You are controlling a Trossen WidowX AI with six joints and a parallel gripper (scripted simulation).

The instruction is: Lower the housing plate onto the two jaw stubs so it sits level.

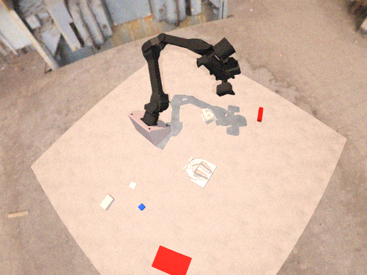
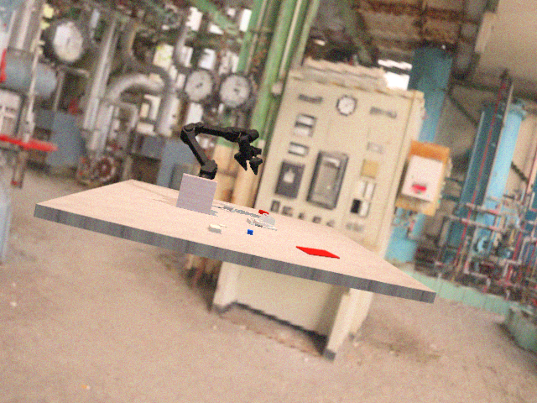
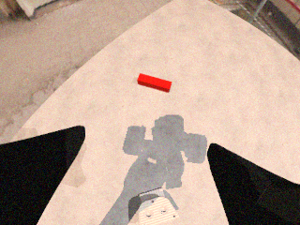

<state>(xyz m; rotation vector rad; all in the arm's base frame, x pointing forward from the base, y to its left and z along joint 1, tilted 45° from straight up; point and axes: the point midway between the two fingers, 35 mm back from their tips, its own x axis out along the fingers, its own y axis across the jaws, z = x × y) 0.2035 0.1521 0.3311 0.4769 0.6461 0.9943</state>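
A small white piece with two round marks, apparently the housing plate, rests on the table, apart from the jaw assembly. The jaw assembly's white base lies farther forward on the table. Two pale jaws lie side by side on it; the stubs are too small to make out. My gripper is open and empty, high above the table. It is beyond the housing plate, on the side toward the red bar, with its fingers wide apart. The housing plate shows at the bottom edge of the wrist view.
A red bar lies beyond the gripper's shadow. A blue cube, a cream block, a small white square and a red sheet lie toward the front.
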